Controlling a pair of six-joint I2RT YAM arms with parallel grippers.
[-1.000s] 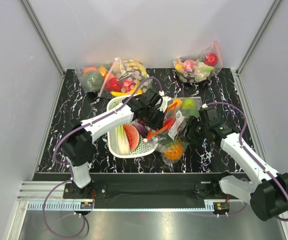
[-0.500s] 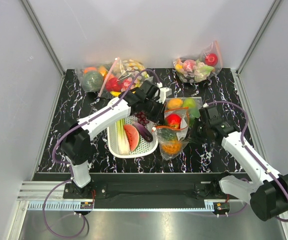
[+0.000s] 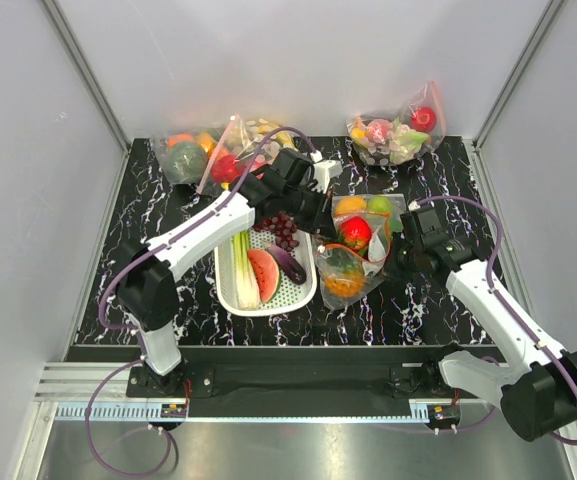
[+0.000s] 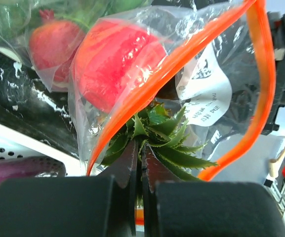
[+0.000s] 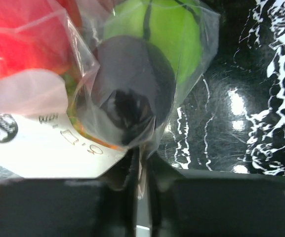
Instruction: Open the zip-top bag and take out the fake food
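The zip-top bag [image 3: 353,262] hangs between my two grippers right of the basket, its orange-red zip strip [image 4: 147,84] spread into an open loop. My left gripper [image 3: 316,222] [image 4: 141,148] is shut on the bag's rim at the strip. Right behind its tips is the pineapple's green crown [image 4: 169,143]. The fake food inside includes a red round fruit [image 3: 356,232] [image 4: 112,64] and the orange-yellow pineapple [image 3: 345,283]. My right gripper [image 3: 393,258] [image 5: 141,158] is shut on clear film at the bag's right side, below the white label [image 5: 43,148]. A green round fruit [image 5: 167,34] shows behind film.
A white perforated basket [image 3: 230,290] on the left holds a leek, watermelon slice, grapes and eggplant. Just behind the held bag lies a clear bag with an orange and a green apple [image 3: 366,206]. More filled bags lie at the back left [image 3: 218,155] and back right [image 3: 398,130].
My right gripper has shut on the bag's right side. My left gripper has drawn the rim back, spreading the zip strip open and uncovering the grapes in the basket.
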